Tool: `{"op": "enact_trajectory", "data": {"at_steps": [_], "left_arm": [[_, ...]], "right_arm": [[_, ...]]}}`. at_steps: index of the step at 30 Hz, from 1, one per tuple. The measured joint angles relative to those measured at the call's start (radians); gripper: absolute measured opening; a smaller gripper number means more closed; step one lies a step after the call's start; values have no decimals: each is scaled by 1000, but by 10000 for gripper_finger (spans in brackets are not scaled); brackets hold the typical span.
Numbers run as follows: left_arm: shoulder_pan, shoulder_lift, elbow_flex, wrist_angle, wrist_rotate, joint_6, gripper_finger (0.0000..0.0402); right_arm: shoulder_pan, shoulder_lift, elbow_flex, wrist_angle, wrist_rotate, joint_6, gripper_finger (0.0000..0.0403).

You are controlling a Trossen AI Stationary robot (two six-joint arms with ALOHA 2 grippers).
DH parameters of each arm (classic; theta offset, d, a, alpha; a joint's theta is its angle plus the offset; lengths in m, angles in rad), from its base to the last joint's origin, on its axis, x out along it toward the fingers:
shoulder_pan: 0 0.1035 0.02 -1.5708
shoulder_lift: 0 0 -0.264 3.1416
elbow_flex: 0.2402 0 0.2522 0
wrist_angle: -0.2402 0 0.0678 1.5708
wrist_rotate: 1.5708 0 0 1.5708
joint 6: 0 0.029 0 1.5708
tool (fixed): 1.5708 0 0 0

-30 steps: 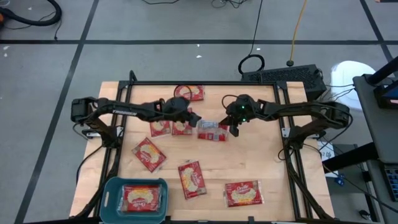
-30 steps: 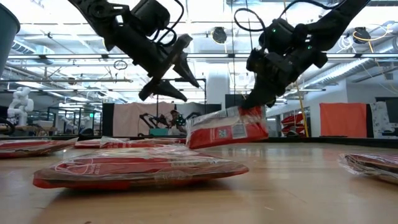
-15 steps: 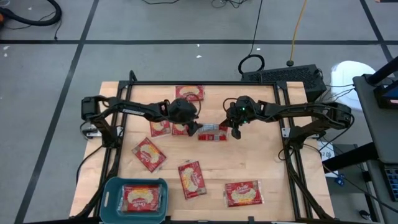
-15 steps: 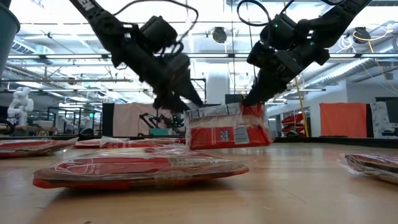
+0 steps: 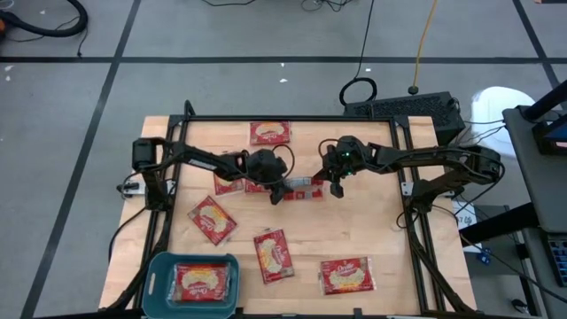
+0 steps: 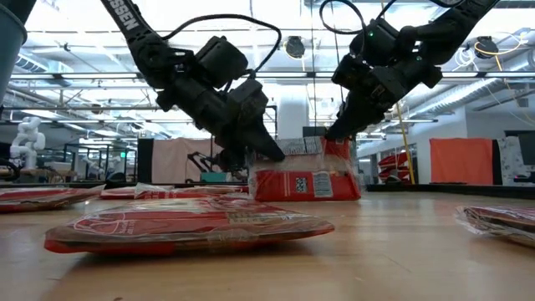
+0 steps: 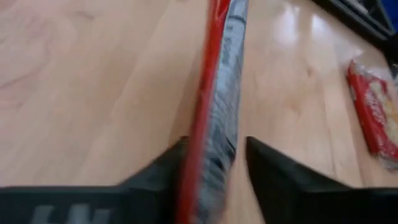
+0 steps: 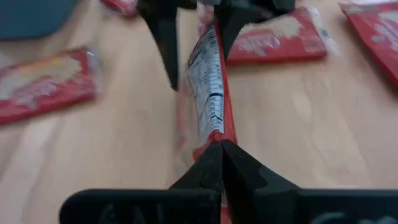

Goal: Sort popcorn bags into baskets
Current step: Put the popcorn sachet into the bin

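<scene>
Standing on edge, the popcorn bag (image 6: pixel 305 174) sits between both grippers' fingers (image 7: pixel 267 171).

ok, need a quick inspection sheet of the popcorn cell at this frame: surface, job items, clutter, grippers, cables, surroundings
Surface: wooden table inside a black frame.
Job's things: teal bin at the near left corner with one popcorn bag inside; one bag stands on edge mid-table; other bags lie flat, e.g..
Clutter: nothing seen.
Grippers: right gripper is shut on the standing bag's end; left gripper straddles its other end, one finger on each side, grip not clear.
Cables: black cable coil and yellow cable on the floor beyond the table.
Surroundings: black case behind the table, grey floor; no person seen.
</scene>
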State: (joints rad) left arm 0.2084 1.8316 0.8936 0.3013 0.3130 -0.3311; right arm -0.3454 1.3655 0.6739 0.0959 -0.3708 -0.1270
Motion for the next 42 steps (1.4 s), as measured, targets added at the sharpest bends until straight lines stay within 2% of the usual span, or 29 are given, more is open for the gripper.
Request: {"op": "enact_trajectory", "data": {"at_steps": [3,5,9,14,20,24,29,32,36,40,42], "left_arm": [[-3,-10,0,22,-1,-15,46],[-2,-27,0,22,-10,-23,21],[-8,-91,-1,12,-77,16,36],[-51,-238,-1,0,-207,198,27],[-134,-405,16,-90,-474,421,21],[-179,-446,77,-247,-628,522,41],[-228,-452,182,-387,-662,571,30],[-270,-452,219,-382,-662,586,20],[-318,-453,238,-381,-669,565,27],[-368,-451,238,-384,-739,530,43],[-382,-452,238,-375,-756,497,41]], "right_arm": [[-2,-17,0,5,0,36,3],[-11,-46,0,16,-1,90,12],[-34,-144,0,7,1,204,49],[-60,-307,0,10,6,362,99],[-71,-483,1,75,118,546,147],[-85,-551,2,81,138,561,171],[-87,-541,-1,24,132,604,186],[-85,-528,0,46,101,634,187],[-85,-516,0,65,41,729,184],[-65,-523,0,80,-75,673,185],[-46,-523,0,74,-78,656,187]]}}
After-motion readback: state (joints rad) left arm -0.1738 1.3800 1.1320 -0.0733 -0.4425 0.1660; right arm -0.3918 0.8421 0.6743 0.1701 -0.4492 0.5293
